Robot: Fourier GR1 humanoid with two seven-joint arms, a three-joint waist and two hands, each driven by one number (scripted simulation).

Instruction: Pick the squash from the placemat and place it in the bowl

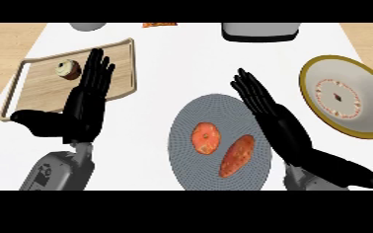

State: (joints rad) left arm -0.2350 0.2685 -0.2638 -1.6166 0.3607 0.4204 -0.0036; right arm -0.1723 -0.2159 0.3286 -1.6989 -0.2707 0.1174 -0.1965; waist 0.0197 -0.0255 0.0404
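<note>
On the white table (160, 59) a round grey placemat (218, 173) lies at about six o'clock, carrying two orange things. The rounder one (205, 137) sits toward the mat's nine o'clock side; the longer one (238, 156) lies tilted just beside it, toward five o'clock. Which of the two is the squash I cannot tell for sure. Neither touches a robot hand.

The right robot hand (273, 113) hangs over the mat's three o'clock rim, fingers straight and close together, pointing toward eleven o'clock, holding nothing. Its thumb is not clearly visible.

The bowl (320, 69), yellow-rimmed with a pale patterned inside, sits at three o'clock near the table's edge, apart from the placemat and partly cut off by the frame.

The left robot hand (86, 98) shows at nine o'clock, fingers straight and pointing to twelve, thumb stuck out sideways toward nine, holding nothing. It overlaps the near corner of a wooden tray (44, 79), on which a small round brown and cream item (68, 69) rests.

At twelve o'clock stand a grey object (87, 26), a small orange item (160, 24) and a pale appliance on a dark base (261, 30), all cut off at the top
</note>
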